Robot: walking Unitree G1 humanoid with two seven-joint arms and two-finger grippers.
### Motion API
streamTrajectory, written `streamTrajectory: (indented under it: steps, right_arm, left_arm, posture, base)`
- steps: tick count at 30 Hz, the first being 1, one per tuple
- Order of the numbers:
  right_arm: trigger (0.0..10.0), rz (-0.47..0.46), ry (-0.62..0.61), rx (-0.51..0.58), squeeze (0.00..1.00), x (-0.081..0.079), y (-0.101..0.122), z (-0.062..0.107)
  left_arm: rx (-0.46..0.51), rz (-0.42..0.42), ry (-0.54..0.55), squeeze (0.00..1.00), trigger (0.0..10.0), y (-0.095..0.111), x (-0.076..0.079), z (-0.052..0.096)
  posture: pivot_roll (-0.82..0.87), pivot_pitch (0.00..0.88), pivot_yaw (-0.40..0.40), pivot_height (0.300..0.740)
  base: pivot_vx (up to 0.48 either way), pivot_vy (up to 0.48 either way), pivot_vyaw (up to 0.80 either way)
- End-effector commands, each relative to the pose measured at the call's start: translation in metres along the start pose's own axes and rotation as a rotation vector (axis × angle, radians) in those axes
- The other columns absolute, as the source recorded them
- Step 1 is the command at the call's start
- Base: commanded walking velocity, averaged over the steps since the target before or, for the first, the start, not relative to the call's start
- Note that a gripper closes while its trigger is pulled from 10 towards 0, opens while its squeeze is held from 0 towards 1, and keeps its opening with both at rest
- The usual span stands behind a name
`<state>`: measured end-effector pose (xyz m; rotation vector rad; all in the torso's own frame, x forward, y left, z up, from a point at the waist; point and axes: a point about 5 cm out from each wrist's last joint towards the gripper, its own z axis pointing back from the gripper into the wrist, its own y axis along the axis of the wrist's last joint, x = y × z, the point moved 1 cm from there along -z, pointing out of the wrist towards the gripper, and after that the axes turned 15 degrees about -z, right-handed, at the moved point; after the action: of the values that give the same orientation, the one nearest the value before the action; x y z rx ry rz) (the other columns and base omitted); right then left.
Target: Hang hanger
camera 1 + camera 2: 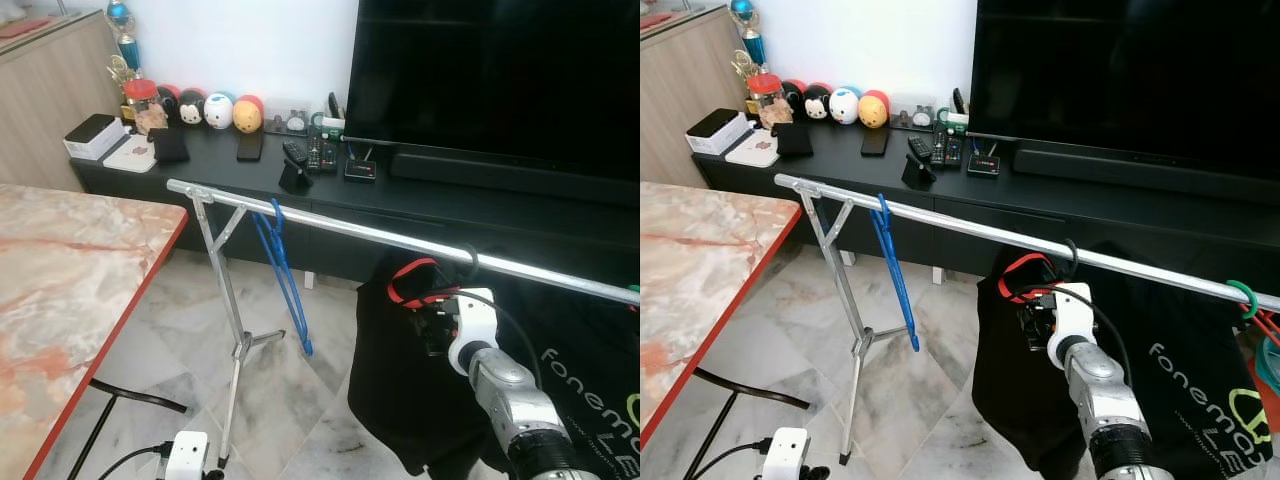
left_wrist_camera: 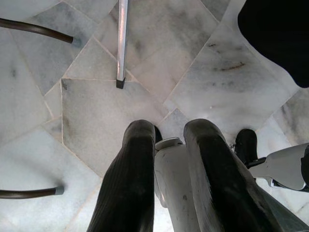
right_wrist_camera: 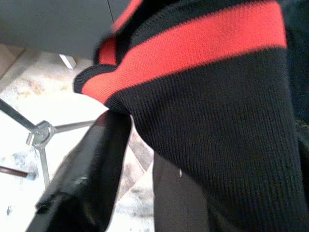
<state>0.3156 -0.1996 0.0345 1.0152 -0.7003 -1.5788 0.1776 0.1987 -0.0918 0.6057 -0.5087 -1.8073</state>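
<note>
The right gripper (image 1: 1038,318) is up at the silver rail (image 1: 970,232), clamped on the black hanger just inside the collar of a black top with a red stripe (image 3: 193,43). The top's hanger hook (image 1: 1072,252) looks to be just over the rail, so the hanging step seems nearly done. Next the claw should let go gently and pull back so the top stays put. The right wrist view is blurry, so I can't be sure how the hook sits.

The left gripper (image 2: 169,154) hangs low under the rail with its fingers a little apart, holding nothing. The left wrist view shows the marble floor (image 2: 87,106).

Further along the rail hangs a blue hanger (image 1: 282,270). Behind the rail stands the TV (image 1: 500,70).
</note>
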Motion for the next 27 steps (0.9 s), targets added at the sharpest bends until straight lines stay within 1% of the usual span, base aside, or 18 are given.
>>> streamTrajectory:
  steps: [1,19,20,27]
  right_arm:
    - [0.0,-0.005,-0.003,0.01,0.0,0.0,0.002,-0.002]
    - [0.0,-0.036,0.008,0.037,0.0,-0.008,0.0,-0.007]
    - [0.0,-0.048,0.015,0.053,0.0,-0.011,0.001,-0.008]
    - [0.0,-0.059,0.015,0.057,0.0,-0.016,-0.001,-0.008]
  left_arm:
    - [-0.038,0.004,-0.005,0.0,10.0,-0.009,0.002,0.002]
    - [-0.048,0.009,0.009,0.0,10.0,-0.011,-0.003,0.003]
    - [-0.048,0.006,0.011,0.0,10.0,-0.012,-0.004,0.003]
    - [-0.05,-0.004,0.007,0.0,10.0,-0.013,-0.006,0.004]
  posture:
    - [0.07,0.0,-0.045,0.74]
    - [0.08,0.0,-0.034,0.74]
    - [0.07,0.0,-0.03,0.74]
    - [0.08,0.0,-0.015,0.74]
  base:
    - [0.0,0.0,0.0]
    - [0.0,0.0,0.0]
    - [0.0,0.0,0.0]
    - [0.0,0.0,0.0]
